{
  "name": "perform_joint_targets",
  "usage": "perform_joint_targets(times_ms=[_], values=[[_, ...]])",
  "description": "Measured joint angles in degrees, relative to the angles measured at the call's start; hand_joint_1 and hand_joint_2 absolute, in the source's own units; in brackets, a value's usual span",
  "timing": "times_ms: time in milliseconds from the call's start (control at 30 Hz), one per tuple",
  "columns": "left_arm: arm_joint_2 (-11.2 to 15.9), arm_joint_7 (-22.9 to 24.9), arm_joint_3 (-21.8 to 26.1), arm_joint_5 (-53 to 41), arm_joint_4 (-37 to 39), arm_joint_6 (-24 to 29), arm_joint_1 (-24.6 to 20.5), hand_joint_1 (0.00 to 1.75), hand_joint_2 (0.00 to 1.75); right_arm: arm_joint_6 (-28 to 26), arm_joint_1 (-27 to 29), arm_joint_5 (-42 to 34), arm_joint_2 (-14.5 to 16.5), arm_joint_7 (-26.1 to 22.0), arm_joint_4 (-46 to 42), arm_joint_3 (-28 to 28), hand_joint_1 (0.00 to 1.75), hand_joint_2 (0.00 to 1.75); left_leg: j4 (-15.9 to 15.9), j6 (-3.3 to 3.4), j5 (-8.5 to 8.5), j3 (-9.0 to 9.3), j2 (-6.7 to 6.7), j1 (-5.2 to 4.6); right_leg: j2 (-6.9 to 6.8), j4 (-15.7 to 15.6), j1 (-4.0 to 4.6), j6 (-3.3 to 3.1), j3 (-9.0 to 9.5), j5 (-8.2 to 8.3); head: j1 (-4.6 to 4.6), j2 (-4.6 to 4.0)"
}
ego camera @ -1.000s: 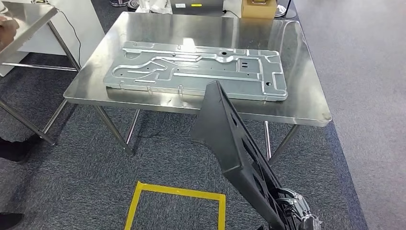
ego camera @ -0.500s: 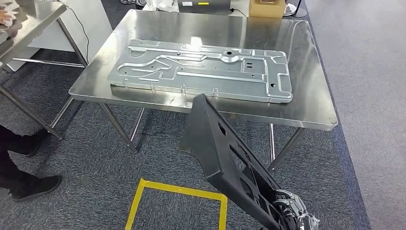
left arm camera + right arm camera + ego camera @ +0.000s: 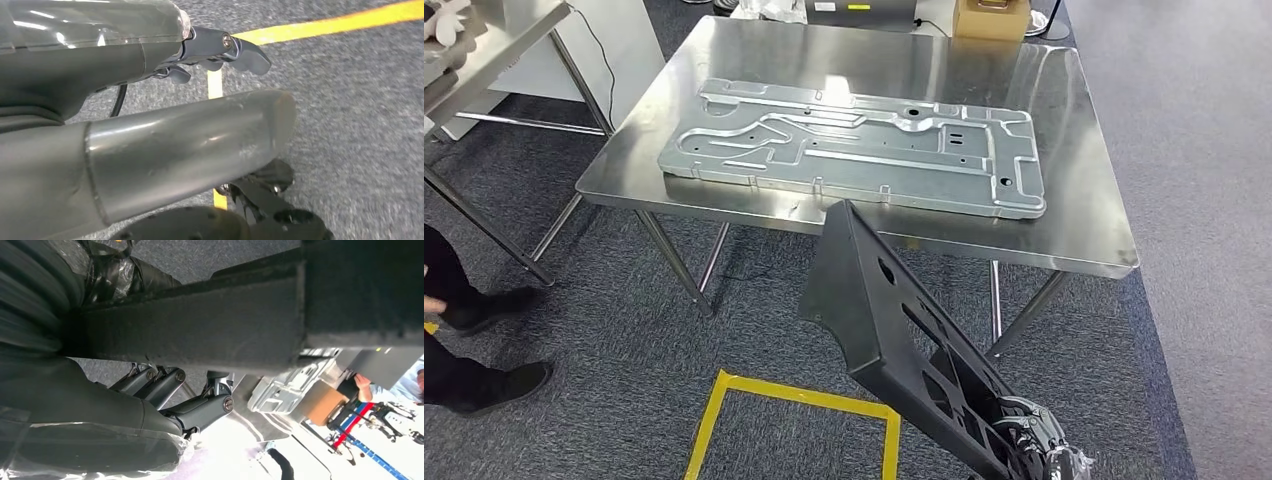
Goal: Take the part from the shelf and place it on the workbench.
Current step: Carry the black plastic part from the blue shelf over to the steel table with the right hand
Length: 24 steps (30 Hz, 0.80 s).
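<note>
The black part is gripped at its lower end by the right robot hand, tilted toward eleven o'clock, short of the desk. The left robot hand hangs open. Carrying is underway; lifting over the edge is needed.

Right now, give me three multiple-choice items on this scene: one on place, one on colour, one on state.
1. Where is the silver metal panel?
A. flat on the steel table
B. on the carpet
C. in the right hand

2. What colour is the floor tape?
A. red
B. yellow
C. white

3. What is the black part doing?
A. lying on the table
B. lying on the floor
C. held up by the right hand

Answers: 1 A, the panel lies on the tabletop; 2 B, the tape square is yellow; 3 C, the part rises tilted from the hand, short of the table.
</note>
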Motion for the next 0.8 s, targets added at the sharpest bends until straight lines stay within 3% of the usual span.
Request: perform_joint_targets(times_ms=[67, 133, 167, 200, 233, 300, 333, 400, 533, 600, 667, 700, 733, 800], values=[[0.01, -0.01, 0.00, 0.01, 0.00, -0.01, -0.05, 0.00, 0.00, 0.08, -0.01, 0.09, 0.00, -0.06, 0.02, -0.09, 1.75, 1.75, -0.49, 0.67, 0.45, 0.21, -0.19, 0.26, 0.17, 3.79, -0.16, 0.53, -1.58, -2.67, 0.02, 0.00], [0.02, 0.03, 0.00, 0.02, 0.00, -0.08, -0.05, 0.00, 0.00, 0.19, -0.05, 0.44, 0.00, -0.23, 0.15, -0.30, 1.75, 1.75, -0.50, 0.91, 0.53, 0.07, -0.31, 0.16, 0.31, 11.22, -0.27, 0.87, -5.06, -6.36, 0.02, 0.00], [0.05, 0.09, 0.00, 0.03, 0.00, -0.21, 0.01, 0.00, 0.00, 0.17, -0.13, 0.84, 0.00, -0.36, 0.26, -0.45, 1.75, 1.75, -0.48, 0.97, 0.40, 0.06, -0.40, 0.10, 0.35, 14.20, -0.30, 0.96, -6.57, -7.21, 0.02, 0.00], [0.08, 0.14, 0.00, 0.02, 0.00, -0.40, 0.09, 0.00, 0.00, 0.06, -0.26, 1.50, 0.00, -0.51, 0.36, -0.61, 1.75, 1.75, -0.47, 1.00, 0.22, 0.11, -0.53, 0.07, 0.39, 15.30, -0.29, 0.97, -7.25, -6.84, 0.02, 0.00], [0.12, 0.20, 0.00, -0.01, 0.00, -0.66, 0.15, 0.00, 0.00, -0.09, -0.49, 2.47, -0.03, -0.55, 0.43, -0.77, 1.75, 1.75, -0.45, 0.99, -0.02, 0.29, -0.66, 0.04, 0.43, 14.08, -0.29, 0.90, -6.81, -5.31, 0.02, 0.00], [0.21, 0.19, 0.00, -0.31, 0.00, -1.17, 0.21, 0.00, 0.00, -0.34, -1.28, 4.85, -0.34, 0.04, 0.46, -1.15, 1.75, 1.75, -0.44, 0.80, -0.59, 0.88, -0.85, 0.03, 0.58, 6.83, -0.26, 0.49, -3.46, -1.00, 0.03, 0.00], [0.26, 0.15, 0.00, -0.58, 0.00, -1.38, 0.19, 0.00, 0.00, -0.37, -1.90, 5.97, -0.65, 0.63, 0.48, -1.40, 1.75, 1.75, -0.36, 0.57, -0.94, 1.12, -0.87, -0.07, 0.67, 3.18, -0.13, 0.21, -1.70, 0.14, 0.03, 0.00], [0.40, 0.08, 0.00, -1.35, 0.00, -1.68, 0.15, 0.00, 0.00, -0.32, -3.50, 7.76, -1.48, 2.06, 0.60, -2.14, 1.75, 1.75, -0.36, 0.01, -1.51, 1.36, -0.84, -0.18, 0.79, -0.34, 0.17, -0.35, 0.03, 0.22, 0.02, 0.00], [0.86, 0.08, 0.00, -3.49, 0.00, -2.36, -0.01, 0.00, 0.00, -0.25, -8.37, 12.41, -3.13, 3.99, 1.86, -4.13, 1.75, 1.75, 0.98, -1.13, -2.63, 1.45, -0.66, -0.15, 0.86, -1.40, -0.11, -1.54, 1.32, -0.38, 0.01, 0.00], [1.21, 0.23, 0.00, -4.62, 0.00, -2.68, -0.08, 0.00, 0.00, 0.23, -12.21, 16.71, -3.96, 4.15, 3.41, -4.62, 1.75, 1.75, 7.35, -1.56, -4.61, -1.94, -0.58, 0.02, 0.76, -1.87, -0.34, -2.09, 2.54, -0.92, -0.01, 0.00], [1.41, 0.51, -0.01, -5.53, 0.00, -2.99, -0.06, 0.00, 0.00, 1.11, -16.17, 21.63, -4.78, 4.56, 5.56, -4.55, 1.75, 1.75, 15.17, -1.88, -6.15, -7.66, -0.56, 0.13, 0.73, -1.91, -0.35, -2.27, 3.72, -1.96, -0.03, 0.00], [1.51, 0.68, -0.02, -5.89, 0.00, -3.13, -0.03, 0.00, 0.00, 1.52, -17.89, 24.02, -5.18, 4.86, 6.71, -4.30, 1.75, 1.75, 16.94, -1.96, -5.38, -9.83, -0.56, 0.14, 0.74, -1.91, -0.35, -2.23, 4.47, -2.63, -0.03, 0.00], [1.64, 0.87, -0.02, -6.19, 0.00, -3.20, 0.01, 0.00, 0.00, 1.87, -19.46, 26.24, -5.59, 5.17, 7.86, -3.87, 1.75, 1.75, 16.30, -1.94, -3.17, -10.92, -0.54, 0.14, 0.76, -1.93, -0.36, -2.14, 5.39, -3.39, -0.03, 0.00], [1.97, 1.22, -0.02, -6.67, 0.00, -3.25, 0.13, 0.00, 0.00, 2.53, -22.31, 29.70, -6.37, 5.80, 9.95, -2.67, 1.75, 1.75, 10.08, -1.60, 3.10, -10.36, -0.42, 0.06, 0.76, -2.07, -0.42, -1.84, 7.53, -5.15, -0.02, 0.00]])
